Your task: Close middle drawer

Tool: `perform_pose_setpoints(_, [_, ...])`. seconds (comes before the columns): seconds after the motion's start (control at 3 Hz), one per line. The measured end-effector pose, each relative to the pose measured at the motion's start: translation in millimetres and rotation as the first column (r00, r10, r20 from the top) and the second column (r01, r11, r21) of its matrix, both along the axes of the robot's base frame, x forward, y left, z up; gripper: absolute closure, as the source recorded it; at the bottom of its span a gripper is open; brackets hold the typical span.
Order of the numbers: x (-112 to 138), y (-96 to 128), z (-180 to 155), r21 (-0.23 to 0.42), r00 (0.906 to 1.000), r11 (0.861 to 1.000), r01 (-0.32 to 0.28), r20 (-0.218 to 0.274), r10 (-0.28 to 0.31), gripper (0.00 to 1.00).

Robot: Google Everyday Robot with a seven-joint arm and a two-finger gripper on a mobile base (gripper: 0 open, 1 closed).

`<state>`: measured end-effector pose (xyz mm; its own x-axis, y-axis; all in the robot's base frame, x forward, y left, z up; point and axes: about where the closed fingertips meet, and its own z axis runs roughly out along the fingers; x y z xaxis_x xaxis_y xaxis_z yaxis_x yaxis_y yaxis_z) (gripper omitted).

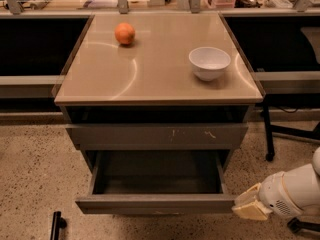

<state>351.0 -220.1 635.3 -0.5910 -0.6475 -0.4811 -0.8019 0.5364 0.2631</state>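
The middle drawer (155, 204) is pulled well out of the grey cabinet, its plain flat front facing me and its dark inside (157, 176) showing. Above it is the taller grey front with white scratch marks (157, 135), pushed in. My gripper (250, 208), cream-coloured on a white arm (292, 191), is low at the right, right next to the right end of the open drawer's front. I cannot tell whether it touches the front.
On the tan cabinet top (160, 79) are an orange (124, 33) at the back left and a white bowl (209, 62) at the right. A black chair leg with a caster (268, 134) stands to the right. A black object (56, 224) lies on the speckled floor at lower left.
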Motion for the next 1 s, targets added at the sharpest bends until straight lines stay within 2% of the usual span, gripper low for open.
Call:
perform_pose_setpoints(0.33, [0.0, 0.0, -0.1, 0.0, 1.0, 1.0, 0.0, 0.0, 0.0, 0.89])
perform_pose_setpoints(0.67, [-2.5, 7.3, -43.0, 0.058, 0.9982, 0.997, 0.059, -0.018, -0.058, 1.0])
perform_pose_setpoints(1.0, [9.5, 33.8, -120.1, 0.142, 0.9933, 0.984, 0.111, -0.048, -0.105, 1.0])
